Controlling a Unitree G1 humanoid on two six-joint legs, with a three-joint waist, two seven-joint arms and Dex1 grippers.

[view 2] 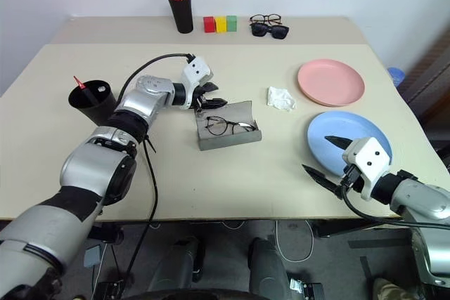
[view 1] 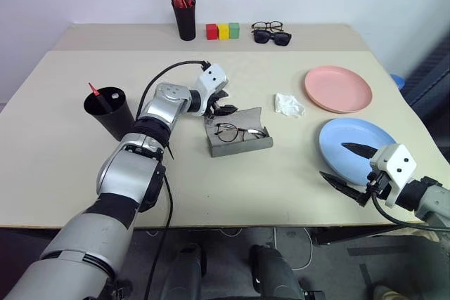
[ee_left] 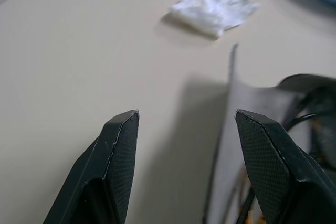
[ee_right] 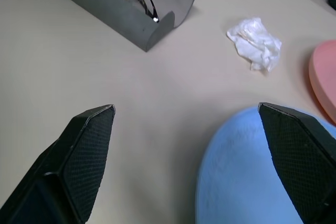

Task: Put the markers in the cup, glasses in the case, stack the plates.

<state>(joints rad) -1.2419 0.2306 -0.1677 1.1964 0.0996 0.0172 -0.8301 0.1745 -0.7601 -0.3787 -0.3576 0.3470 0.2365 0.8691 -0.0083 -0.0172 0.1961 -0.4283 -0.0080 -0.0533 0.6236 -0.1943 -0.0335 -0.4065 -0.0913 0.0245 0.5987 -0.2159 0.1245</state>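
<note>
Glasses (view 1: pixel 239 132) lay inside the open grey case (view 1: pixel 239 142) near the middle of the table (view 1: pixel 63 152), the raised lid behind them. The left gripper (view 1: pixel 222 102) hung just beside the lid's far-left corner with its fingers spread and holding nothing; whether a fingertip touched the lid could not be told. In the left wrist view the lid's edge rose between the two fingers (ee_left: pixel 118 145), and the spectacles showed as a dark blur. At the left, a red marker (view 1: pixel 95 93) stuck up out of the black cup (view 1: pixel 110 112); the rest of the cup's contents were too dark to read. The right gripper (view 1: pixel 347 164) hovered wide open and empty over the near edge of the blue plate (view 1: pixel 351 138), close to the table's front edge. The pink plate (view 1: pixel 337 88) sat apart, farther back, with a crumpled white tissue (view 1: pixel 288 105) between it and the case. Bare tabletop stretched between case and blue plate. Along the back stood a pen holder (view 1: pixel 185 13), three coloured blocks (view 1: pixel 223 31), and two more pairs of spectacles (view 1: pixel 271 32).
</note>
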